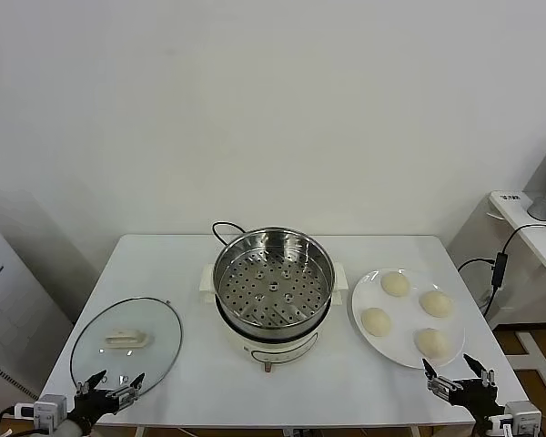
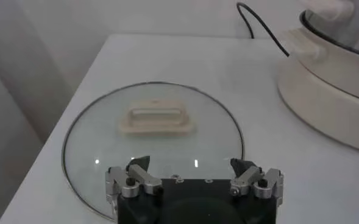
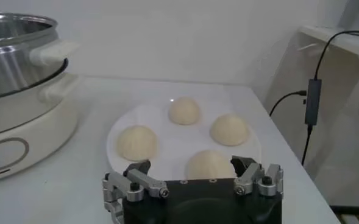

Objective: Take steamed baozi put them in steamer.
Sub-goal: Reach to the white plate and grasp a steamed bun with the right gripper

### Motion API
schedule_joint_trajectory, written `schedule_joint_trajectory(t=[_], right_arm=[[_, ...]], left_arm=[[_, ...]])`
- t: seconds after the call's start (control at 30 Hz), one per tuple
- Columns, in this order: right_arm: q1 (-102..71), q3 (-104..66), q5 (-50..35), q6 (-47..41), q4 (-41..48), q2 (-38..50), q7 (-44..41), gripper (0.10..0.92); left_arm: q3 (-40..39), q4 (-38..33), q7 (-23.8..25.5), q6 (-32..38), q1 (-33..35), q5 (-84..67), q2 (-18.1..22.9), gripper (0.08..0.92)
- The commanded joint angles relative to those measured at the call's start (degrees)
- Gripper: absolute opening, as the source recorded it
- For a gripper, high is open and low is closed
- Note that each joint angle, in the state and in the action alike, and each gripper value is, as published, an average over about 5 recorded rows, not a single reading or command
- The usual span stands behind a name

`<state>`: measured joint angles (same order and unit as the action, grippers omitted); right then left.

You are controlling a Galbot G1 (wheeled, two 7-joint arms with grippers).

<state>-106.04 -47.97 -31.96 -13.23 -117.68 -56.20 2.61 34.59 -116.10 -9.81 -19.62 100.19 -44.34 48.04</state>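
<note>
The white counter (image 1: 173,264) carried a glass lid (image 1: 126,344) at its left, the steamer (image 1: 273,289) in the middle, and a white plate (image 1: 371,341) at its right.

Glass lid (image 1: 126,344): flat on the desk (image 1: 191,382), cream handle up, near the front left corner.
White plate (image 1: 369,344): on the desk's right side.
Side table (image 1: 537,232): far right, cables hanging.

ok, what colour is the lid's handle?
Cream handle on the clear glass lid; left wrist view shows it best.
</note>
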Motion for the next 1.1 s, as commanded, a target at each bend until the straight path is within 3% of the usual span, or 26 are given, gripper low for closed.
schedule_joint_trajectory(t=[0.03, 0.4, 0.53, 0.63, 0.8, 1.1], right_arm=[[1.56, -1.93, 8.84, 2.28, 1.15, 0.14, -2.18, 0.823], [16.81, -2.61, 46.08, 8.43, 9.08, 8.80, -6.18, 0.823], [24.05, 1.18, 54.47, 10.95, 14.60, 13.73, -8.54, 0.823], [30.71, 4.15, 59.30, 12.81, 19.57, 17.26, -15.01, 0.823], [43.15, 12.07, 57.35, 14.04, 25.87, 23.10, -28.60, 0.823], [66.73, 37.31, 48.25, 13.43, 36.19, 30.17, -45.63, 0.823]], left_arm=[[-0.03, 0.08, 0.02, -0.01, 0.01, -0.04, -0.03, 0.823], [-0.48, 0.30, 0.05, -0.10, -0.35, 0.54, -0.03, 0.823], [-0.64, 0.11, 0.05, -0.25, -0.76, 0.69, -0.07, 0.823], [-0.62, -0.12, 0.04, -0.28, -0.80, 0.85, -0.02, 0.823], [-0.64, -0.31, 0.00, -0.34, -0.74, 1.22, 0.17, 0.823], [-0.65, -0.35, -0.09, -0.48, -0.75, 1.63, 0.33, 0.823]])
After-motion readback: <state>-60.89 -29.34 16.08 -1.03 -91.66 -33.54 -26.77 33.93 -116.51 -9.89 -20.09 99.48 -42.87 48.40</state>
